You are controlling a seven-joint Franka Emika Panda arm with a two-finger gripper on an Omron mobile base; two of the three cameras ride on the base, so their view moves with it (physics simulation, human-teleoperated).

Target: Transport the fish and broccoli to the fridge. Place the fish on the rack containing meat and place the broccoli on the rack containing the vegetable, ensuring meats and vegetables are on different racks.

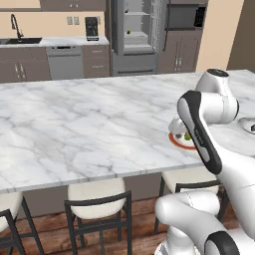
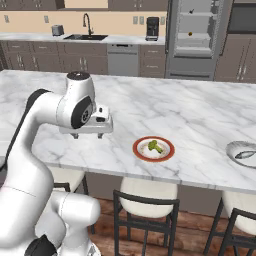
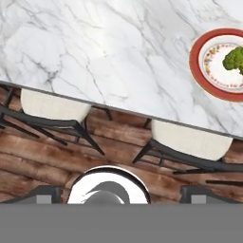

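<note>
No text, label, brand, number or sign could be read anywhere in these views. The fridge (image 2: 196, 37), the coffee machine (image 2: 152, 28) on the back counter and the red-rimmed plate (image 2: 153, 149) all showed plain surfaces, and the plate's rim pattern was too small to make out as writing.

The white arm (image 2: 45, 130) is rising from seven o'clock in the right base view, bending its elbow and pointing its gripper (image 2: 87, 134) straight down, fingers (image 3: 45, 194) standing wide apart, holding nothing.
</note>
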